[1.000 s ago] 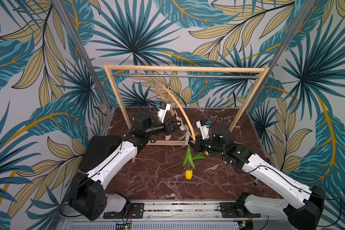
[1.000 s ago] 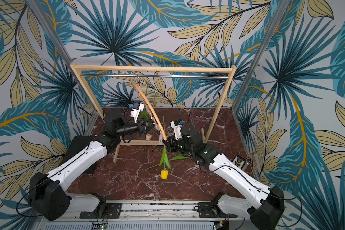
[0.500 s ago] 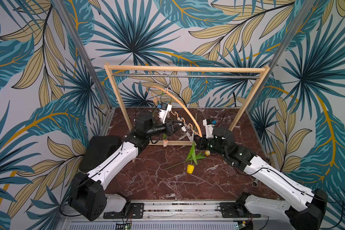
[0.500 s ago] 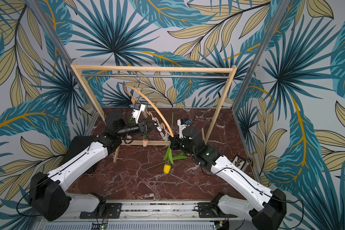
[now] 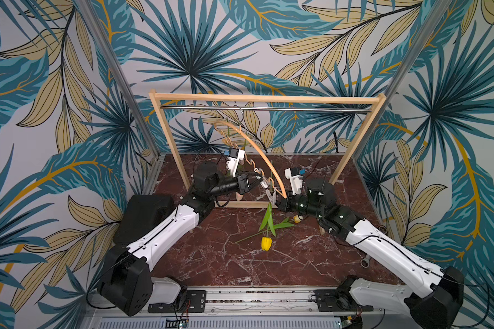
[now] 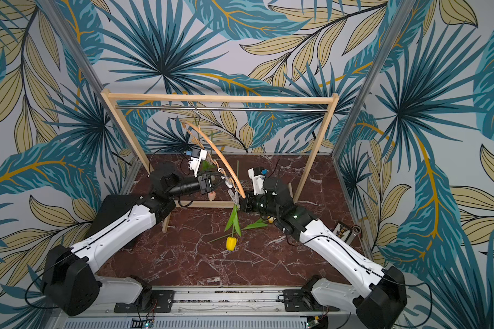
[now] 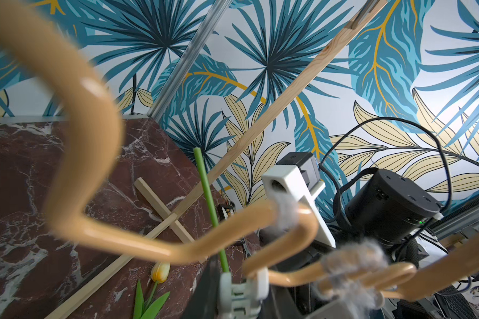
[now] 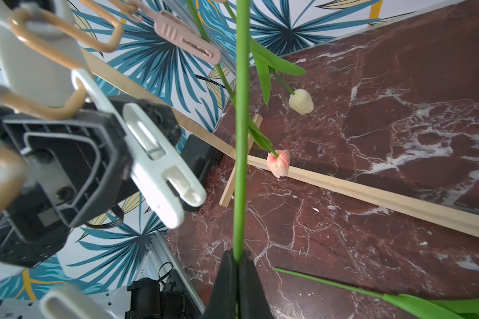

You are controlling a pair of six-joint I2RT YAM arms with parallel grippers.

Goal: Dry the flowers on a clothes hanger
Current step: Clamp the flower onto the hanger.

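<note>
Below the tilted wooden hanger (image 5: 261, 153), a yellow tulip (image 5: 266, 243), head downward.

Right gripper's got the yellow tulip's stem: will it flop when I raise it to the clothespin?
Probably stiff: the stem runs straight out of the shut right gripper without sagging. Likely light, being thin. It might swivel in the jaws, as the yellow head hangs below.

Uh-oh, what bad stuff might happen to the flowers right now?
1. The right end effector pinches only the thin green stem of the yellow tulip, whose head hangs down; the stem might slip or bend.
2. The light wooden hanger hangs tilted from its hook, with the left end effector gripping a white plastic clothespin on it; a push might swing it and shake the pink tulip loose.
</note>
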